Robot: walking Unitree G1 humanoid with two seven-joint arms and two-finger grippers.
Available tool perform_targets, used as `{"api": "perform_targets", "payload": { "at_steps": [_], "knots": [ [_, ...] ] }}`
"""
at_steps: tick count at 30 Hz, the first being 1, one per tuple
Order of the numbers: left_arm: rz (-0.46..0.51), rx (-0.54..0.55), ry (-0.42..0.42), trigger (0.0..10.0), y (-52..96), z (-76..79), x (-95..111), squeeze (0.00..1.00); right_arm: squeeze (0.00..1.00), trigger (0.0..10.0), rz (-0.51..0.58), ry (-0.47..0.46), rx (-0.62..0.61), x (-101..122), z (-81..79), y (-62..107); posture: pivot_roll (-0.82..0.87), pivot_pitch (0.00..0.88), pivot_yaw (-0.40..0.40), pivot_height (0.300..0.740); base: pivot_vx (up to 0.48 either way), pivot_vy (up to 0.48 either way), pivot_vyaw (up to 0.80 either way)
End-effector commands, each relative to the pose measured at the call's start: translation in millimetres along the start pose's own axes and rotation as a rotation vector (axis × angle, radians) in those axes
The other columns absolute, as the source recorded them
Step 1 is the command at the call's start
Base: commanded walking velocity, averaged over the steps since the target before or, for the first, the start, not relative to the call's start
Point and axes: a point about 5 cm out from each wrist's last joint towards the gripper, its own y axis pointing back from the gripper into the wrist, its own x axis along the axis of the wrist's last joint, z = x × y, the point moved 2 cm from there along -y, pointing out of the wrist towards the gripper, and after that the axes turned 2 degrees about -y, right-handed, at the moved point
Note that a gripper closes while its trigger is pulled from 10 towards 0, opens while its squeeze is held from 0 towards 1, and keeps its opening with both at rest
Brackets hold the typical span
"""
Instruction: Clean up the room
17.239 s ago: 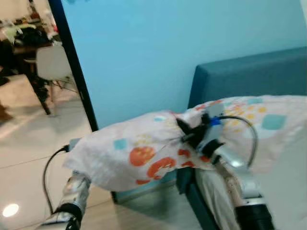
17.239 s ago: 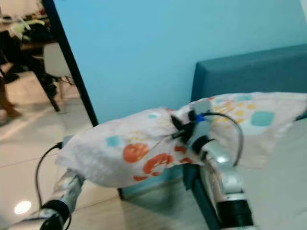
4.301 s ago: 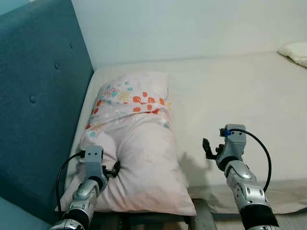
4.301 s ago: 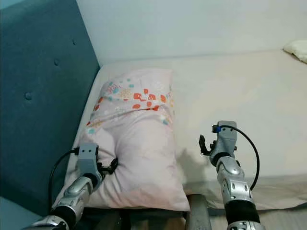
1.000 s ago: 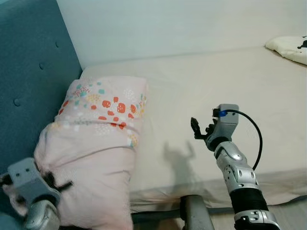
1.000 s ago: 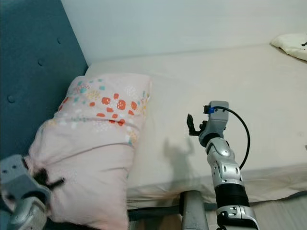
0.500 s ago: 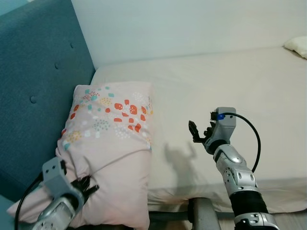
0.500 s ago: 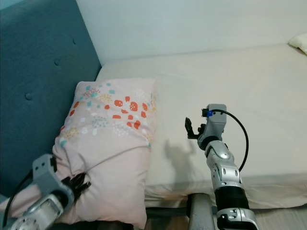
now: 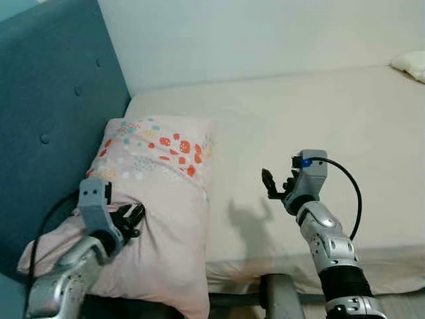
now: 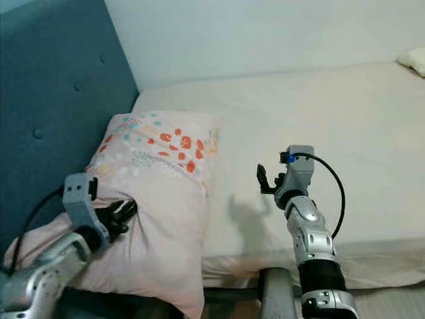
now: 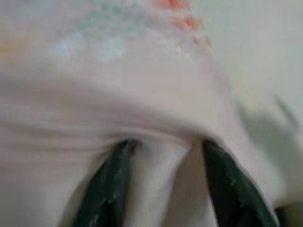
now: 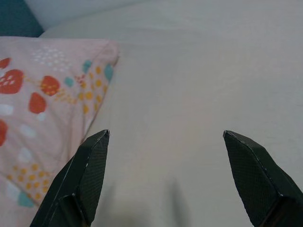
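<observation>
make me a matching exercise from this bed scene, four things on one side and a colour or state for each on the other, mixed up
Column one:
1. pillow
2. headboard
3. left gripper
4. right gripper

Column two:
A. teal, with buttons
B. open above the mattress, holding nothing
C. pink with orange and teal spots
D. pinching pillow fabric

Pairs: 1-C, 2-A, 3-D, 4-B

Beyond the right jaws, a pale cushion (image 9: 410, 64) is cut off at the edge; the left jaws' tips sink into pillow (image 11: 156, 118) folds, blurred.
</observation>
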Motion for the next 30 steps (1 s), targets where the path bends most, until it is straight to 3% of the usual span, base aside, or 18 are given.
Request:
{"api": "perform_targets", "payload": {
  "at_steps": [1, 2, 5, 6, 8, 9, 12, 14, 18, 19, 21, 22, 25, 27, 30],
  "knots": [
    [-0.046, -0.104, -0.131, 10.0, 3.8, 3.5, -4.0, 1.0, 0.0, 10.0, -0.01, -0.011, 0.004, -3.2, -0.3, 2.1, -0.07, 0.113, 0.106, 0.582, 0.0, 0.0, 0.0],
    [-0.046, -0.104, -0.131, 10.0, 3.8, 3.5, -4.0, 1.0, 0.0, 10.0, -0.01, -0.011, 0.004, -3.2, -0.3, 2.1, -0.07, 0.113, 0.106, 0.582, 0.0, 0.0, 0.0],
    [-0.141, -0.367, -0.392, 10.0, 23.0, 12.5, -3.0, 1.0, 0.0, 10.0, -0.014, -0.009, 0.001, -4.3, 0.4, 2.5, -0.07, 0.111, 0.105, 0.582, 0.0, 0.0, 0.0],
    [-0.141, -0.367, -0.392, 10.0, 23.0, 12.5, -3.0, 1.0, 0.0, 10.0, -0.014, -0.009, 0.001, -4.3, 0.4, 2.5, -0.07, 0.111, 0.105, 0.582, 0.0, 0.0, 0.0],
    [-0.197, -0.516, -0.474, 10.0, 35.8, 18.1, -2.9, 1.0, 0.0, 10.0, -0.016, -0.008, 0.001, -4.9, 0.0, 2.4, -0.07, 0.113, 0.105, 0.582, 0.0, 0.0, 0.0],
    [-0.197, -0.516, -0.474, 10.0, 35.8, 18.1, -2.9, 1.0, 0.0, 10.0, -0.016, -0.008, 0.001, -4.9, 0.0, 2.4, -0.07, 0.113, 0.105, 0.582, 0.0, 0.0, 0.0],
    [-0.268, -0.681, -0.527, 10.0, 50.4, 27.2, -4.5, 1.0, 0.0, 10.0, -0.019, -0.007, 0.002, -5.1, -0.5, 2.5, -0.08, 0.115, 0.104, 0.582, 0.0, 0.0, 0.0],
    [-0.289, -0.728, -0.535, 10.0, 54.4, 30.0, -5.8, 1.0, 0.0, 10.0, -0.019, -0.007, 0.002, -5.2, -0.5, 2.6, -0.08, 0.115, 0.104, 0.582, 0.0, 0.0, 0.0],
    [-0.457, -0.91, -0.6, 10.0, 72.7, 35.5, -23.1, 1.0, 0.0, 10.0, -0.023, -0.004, -0.002, -5.5, 1.3, 3.5, -0.08, 0.116, 0.104, 0.582, 0.0, 0.0, 0.0],
    [-0.539, -0.968, -0.632, 10.0, 79.0, 35.5, -34.8, 0.8, 0.0, 10.0, -0.024, -0.003, -0.006, -5.5, 2.2, 3.9, -0.09, 0.119, 0.106, 0.582, 0.0, 0.0, 0.0],
    [-0.59, -1.002, -0.652, 10.0, 82.9, 35.2, -42.2, 0.8, 0.0, 10.0, -0.025, -0.002, -0.007, -5.5, 2.8, 4.1, -0.09, 0.12, 0.107, 0.582, 0.0, 0.0, 0.0],
    [-0.639, -1.017, -0.675, 10.0, 85.0, 33.7, -51.1, 0.0, 0.0, 10.0, -0.025, -0.002, -0.008, -5.5, 3.0, 4.4, -0.09, 0.12, 0.107, 0.582, 0.0, 0.0, 0.0],
    [-0.696, -1.011, -0.713, 10.0, 83.8, 29.8, -64.4, 0.0, 0.0, 10.0, -0.027, -0.001, -0.011, -6.0, 3.2, 4.8, -0.09, 0.12, 0.107, 0.582, 0.0, 0.0, 0.0],
    [-0.739, -0.925, -0.838, 10.0, 68.5, 18.4, -84.9, 0.0, 0.0, 10.0, -0.029, 0.0, -0.013, -6.9, 3.5, 5.6, -0.1, 0.124, 0.107, 0.582, 0.0, 0.0, 0.0],
    [-0.714, -0.838, -0.936, 10.0, 53.1, 10.2, -90.0, 0.0, 0.0, 10.0, -0.029, -0.001, -0.014, -6.8, 3.5, 5.9, -0.1, 0.124, 0.107, 0.582, 0.0, 0.0, 0.0]
  ]
}}
